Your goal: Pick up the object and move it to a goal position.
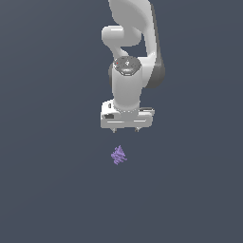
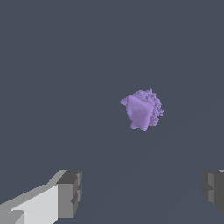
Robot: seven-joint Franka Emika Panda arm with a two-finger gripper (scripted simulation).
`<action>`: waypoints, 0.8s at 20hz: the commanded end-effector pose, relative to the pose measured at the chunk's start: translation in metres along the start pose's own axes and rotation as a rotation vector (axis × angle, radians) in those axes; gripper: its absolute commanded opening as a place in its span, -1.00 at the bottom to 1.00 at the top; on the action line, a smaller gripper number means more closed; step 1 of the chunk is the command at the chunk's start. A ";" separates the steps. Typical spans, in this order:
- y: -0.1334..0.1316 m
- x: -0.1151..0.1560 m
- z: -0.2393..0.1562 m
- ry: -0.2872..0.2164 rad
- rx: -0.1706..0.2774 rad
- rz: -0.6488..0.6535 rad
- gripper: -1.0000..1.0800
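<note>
The object [image 1: 118,155] is a tiny light-purple jagged pyramid with ridged layers, lying alone on the dark grey floor. In the exterior view the white gripper [image 1: 126,130] hangs above it and a little toward the exterior view's right, with a clear gap between the short fingertips and the object. The wrist view looks down on the object [image 2: 141,110], which lies apart from the fingers. The two grey fingers [image 2: 70,192] stand wide apart with nothing between them, so the gripper [image 2: 142,190] is open.
The white arm [image 1: 130,42] rises behind the gripper toward the top of the exterior view. The dark grey floor [image 1: 52,190] stretches in every direction with no other object or edge showing.
</note>
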State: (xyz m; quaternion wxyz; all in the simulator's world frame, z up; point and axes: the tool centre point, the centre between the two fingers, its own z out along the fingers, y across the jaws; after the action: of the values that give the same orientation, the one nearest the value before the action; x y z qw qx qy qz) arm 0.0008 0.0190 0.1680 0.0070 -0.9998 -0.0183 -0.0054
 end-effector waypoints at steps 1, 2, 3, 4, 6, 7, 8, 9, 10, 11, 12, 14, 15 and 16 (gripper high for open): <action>0.000 0.000 0.000 0.000 0.000 0.000 0.92; 0.000 0.000 0.000 0.000 -0.001 0.000 0.92; 0.001 0.000 0.000 0.001 -0.003 -0.002 0.92; 0.003 0.001 -0.001 0.001 -0.006 -0.003 0.92; 0.008 0.001 -0.002 0.003 -0.016 -0.009 0.92; 0.011 0.002 -0.003 0.005 -0.023 -0.012 0.92; 0.014 0.002 -0.004 0.006 -0.029 -0.014 0.92; 0.016 0.002 -0.005 0.007 -0.034 -0.015 0.92; 0.017 0.002 -0.006 0.007 -0.037 -0.015 0.92; 0.018 0.002 -0.006 0.008 -0.039 -0.014 0.92; 0.018 0.002 -0.007 0.008 -0.039 -0.014 0.92; 0.018 0.002 -0.006 0.008 -0.038 -0.014 0.92; 0.017 0.003 -0.006 0.007 -0.037 -0.017 0.92; 0.018 0.003 -0.005 0.007 -0.037 -0.020 0.92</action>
State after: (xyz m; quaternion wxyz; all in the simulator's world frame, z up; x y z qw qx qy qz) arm 0.0041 0.0015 0.1735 -0.0114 -0.9995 -0.0266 -0.0097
